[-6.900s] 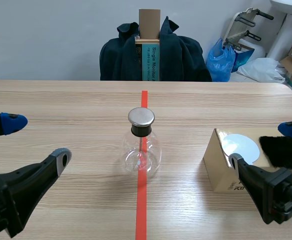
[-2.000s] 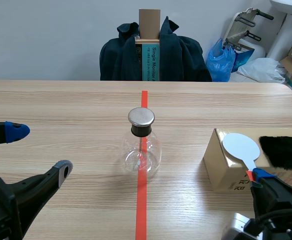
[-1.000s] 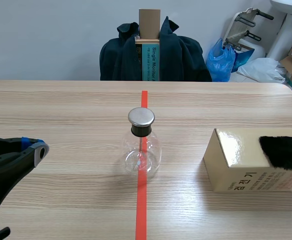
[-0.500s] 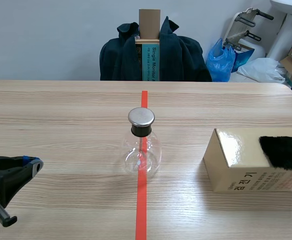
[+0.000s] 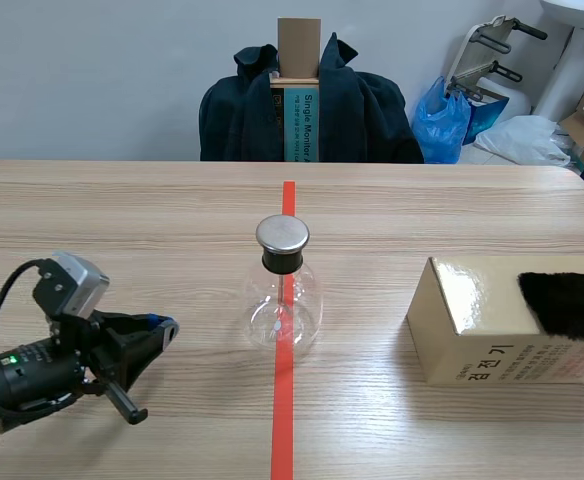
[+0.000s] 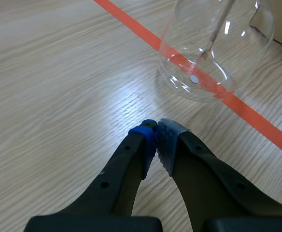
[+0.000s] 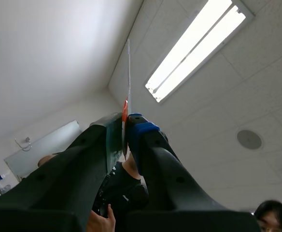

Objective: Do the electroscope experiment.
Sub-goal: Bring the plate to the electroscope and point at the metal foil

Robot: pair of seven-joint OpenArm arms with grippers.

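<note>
At the table's middle, the flask [image 5: 284,300] stands upright on the tape line [image 5: 283,420], with its metal cap [image 5: 282,234] on top. The left gripper [image 5: 162,327] lies low at the near left, jaws clenched on nothing. Its tips point right toward the flask, which sits just ahead of them and apart from them.

The right gripper [image 7: 124,126] is outside the scene view, and its wrist camera faces the ceiling. Its jaws grasp a thin paddle [image 7: 128,72], seen edge-on, by the red part at its base. The paddle's long axis runs straight out of the jaws, in line with the fingers.

At the near right, the box [image 5: 492,360] carries the black fur [image 5: 569,305] on its top. Judged from the task, the coming move brings the paddle down to the fur or to the cap. How near the right gripper is to either cannot be told.
</note>
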